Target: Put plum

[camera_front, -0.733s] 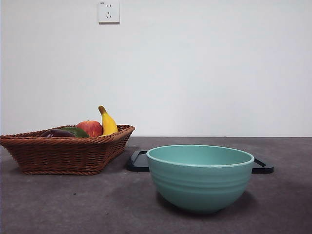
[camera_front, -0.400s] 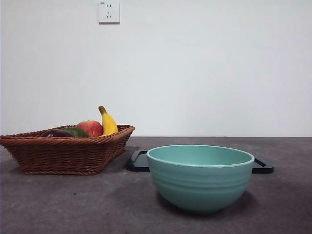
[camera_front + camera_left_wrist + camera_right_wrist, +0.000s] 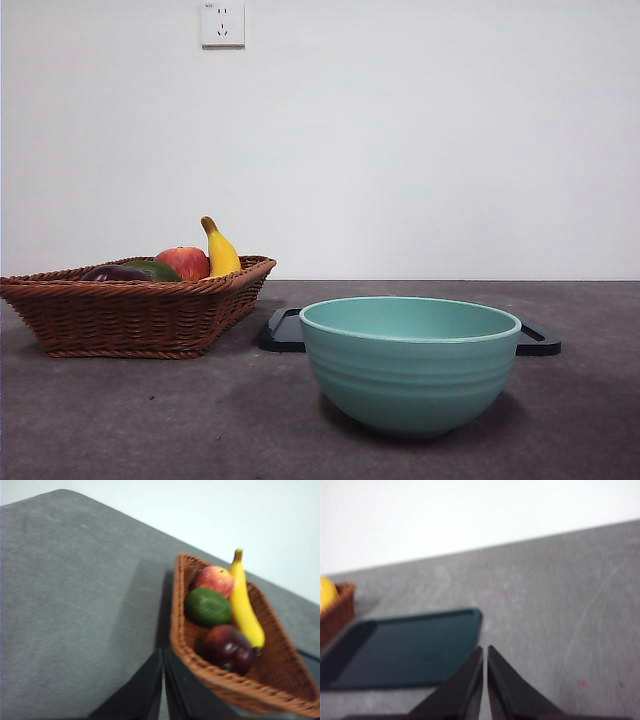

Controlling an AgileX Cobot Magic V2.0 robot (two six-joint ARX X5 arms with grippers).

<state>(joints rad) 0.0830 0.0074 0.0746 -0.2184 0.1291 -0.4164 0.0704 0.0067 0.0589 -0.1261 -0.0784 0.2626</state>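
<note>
Spanning below a white wall, grey table; both tools clenched, empty-jawed.

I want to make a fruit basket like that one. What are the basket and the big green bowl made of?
The basket looks like woven wicker or rattan: brown strands plaited in rows, with a braided rim. The bowl looks like glazed ceramic, maybe hard plastic: smooth pale green, soft sheen, faint ridges round its side. Pictures alone cannot settle which.
</note>
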